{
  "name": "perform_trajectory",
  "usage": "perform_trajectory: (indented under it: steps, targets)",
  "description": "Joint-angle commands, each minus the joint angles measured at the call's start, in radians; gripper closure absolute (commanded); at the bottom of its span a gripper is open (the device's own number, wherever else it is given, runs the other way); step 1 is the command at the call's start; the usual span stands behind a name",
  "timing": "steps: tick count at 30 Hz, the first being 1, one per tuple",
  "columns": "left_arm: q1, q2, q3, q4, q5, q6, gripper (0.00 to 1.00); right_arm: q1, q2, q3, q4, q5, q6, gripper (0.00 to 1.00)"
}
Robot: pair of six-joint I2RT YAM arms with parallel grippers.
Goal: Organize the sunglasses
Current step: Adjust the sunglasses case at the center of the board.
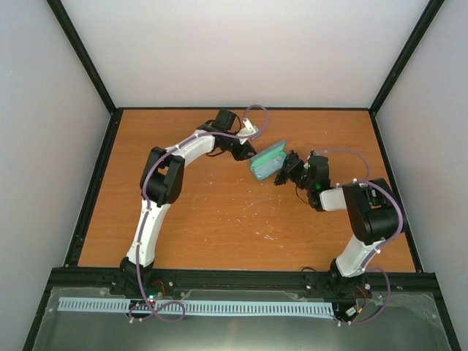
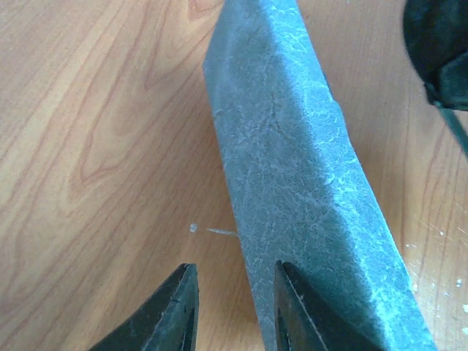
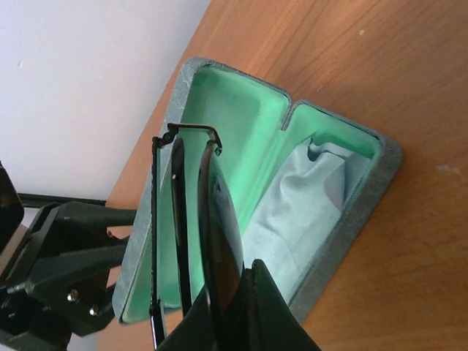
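My right pincer is clamped on the sunglasses, gripping one end of the folded pair so the black frame and dark lenses stick straight out beyond my fingertips, edge-on to my wrist view. Just past them lies the case, open on the table, its green lining facing me and the pale blue cloth crumpled in the half to my right. What matters most is the alignment: the glasses' long axis runs nearly parallel to the case's long axis, and they hang in front of the empty half, close to the lining. Whether they touch it, I cannot tell. My left pincer is set narrow at the far side, its fingers beside the case's grey outer face. I judge it is gripping nothing. The right arm is the one placed to act. The next move, as I read it, is a short push forward and down into the green hollow, keeping the frame parallel to the walls so that neither end catches on the rim.
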Motion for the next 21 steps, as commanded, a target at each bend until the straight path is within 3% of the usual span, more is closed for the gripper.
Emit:
perform_trajectory:
  steps: [1, 12, 21]
  targets:
    - [-0.012, -0.036, -0.024, 0.034, 0.059, -0.045, 0.69, -0.009, 0.061, 0.067, 0.082, -0.051, 0.021, 0.97]
    - [-0.012, -0.036, -0.076, 0.078, 0.094, -0.075, 0.69, -0.019, 0.235, 0.205, 0.066, -0.125, 0.019, 0.97]
    - [-0.012, -0.094, -0.117, 0.049, 0.12, -0.016, 0.7, -0.028, 0.338, 0.322, 0.038, -0.199, 0.018, 0.97]
